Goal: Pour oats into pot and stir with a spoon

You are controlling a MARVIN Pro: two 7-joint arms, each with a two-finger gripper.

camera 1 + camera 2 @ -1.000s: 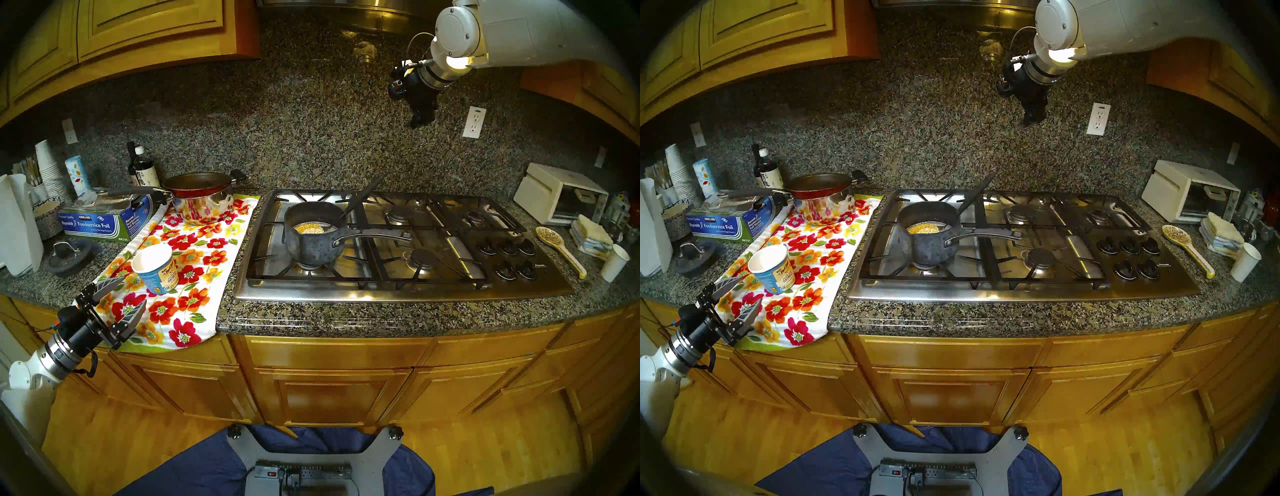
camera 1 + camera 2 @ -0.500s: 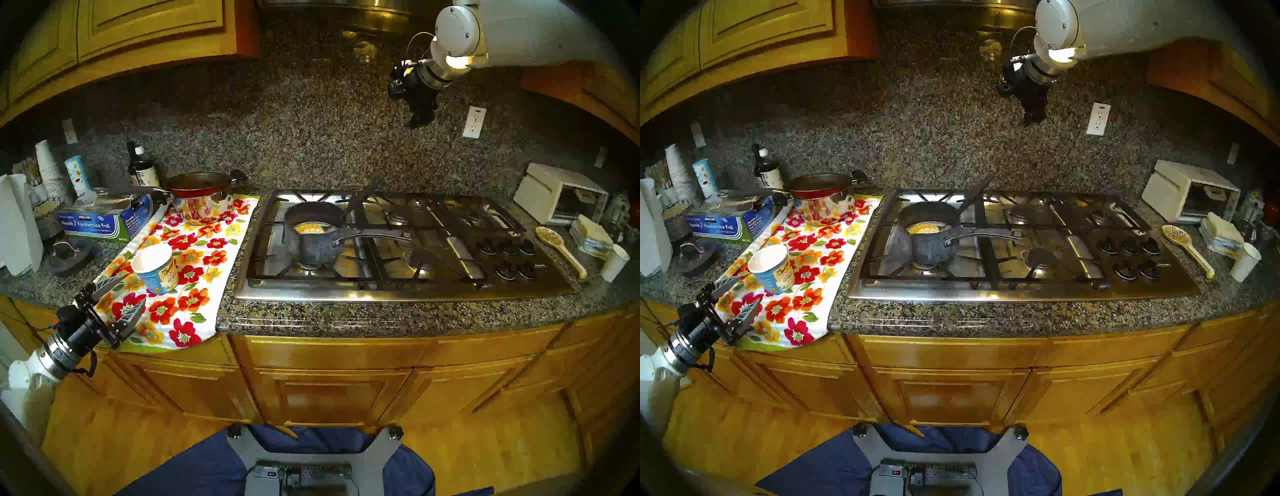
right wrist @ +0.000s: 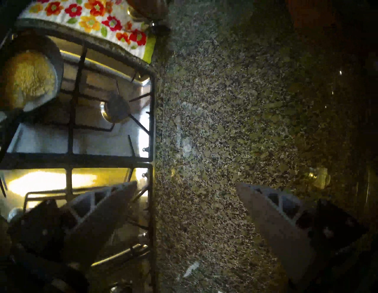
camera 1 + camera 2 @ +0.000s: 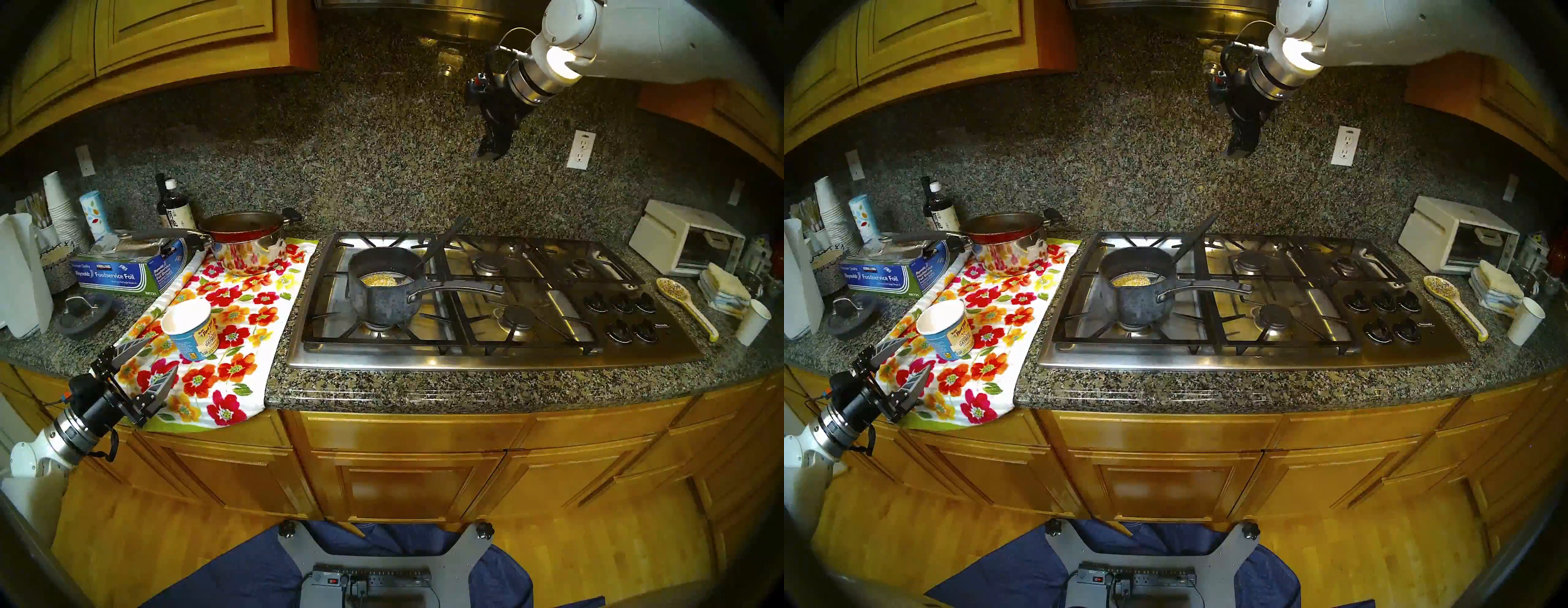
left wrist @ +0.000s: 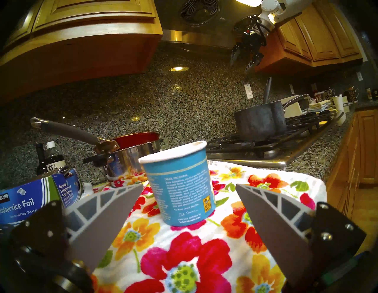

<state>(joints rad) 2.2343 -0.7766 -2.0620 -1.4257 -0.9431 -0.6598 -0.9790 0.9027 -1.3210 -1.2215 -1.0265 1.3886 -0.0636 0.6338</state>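
task stage: oats (image 4: 379, 280) already lie in the pot (image 4: 384, 282); pouring looks done. Whether any stirring has happened, cannot tell.
left to do: the spoon goes unheld now, so stirring either waits or is over; my guess is the right arm is clear of it, well above.
pot: dark grey saucepan on the front-left burner of the stove (image 4: 500, 356), long handle pointing to the view's right.
oats: tan-yellow heap on the pot floor, off toward the near wall; some bare floor shows beside it. Seen blurred in the right wrist view too (image 3: 28, 75).
spoon (image 4: 441, 244): black handle leans on the pot's far rim, sticking up and back; bowl end down inside the pot beside the oats, mostly hidden.
cup (image 4: 190, 329): blue oatmeal cup upright on the floral towel (image 4: 237, 373), left of the stove; white inside shows, looks empty from above.
left gripper (image 4: 146, 365): jaws wide, nothing between them, nothing touched. Hangs at the counter's front edge, just short of the cup; in the wrist view the cup (image 5: 180, 184) stands ahead between the fingertips but clear of both.
right gripper (image 5: 242, 61): jaws wide apart, empty. High over the back of the stove in front of the backsplash, well apart from spoon and pot, pointing down and to the left.
risk: the spoon is only propped on the rim; a nudge to the pot could tip it.
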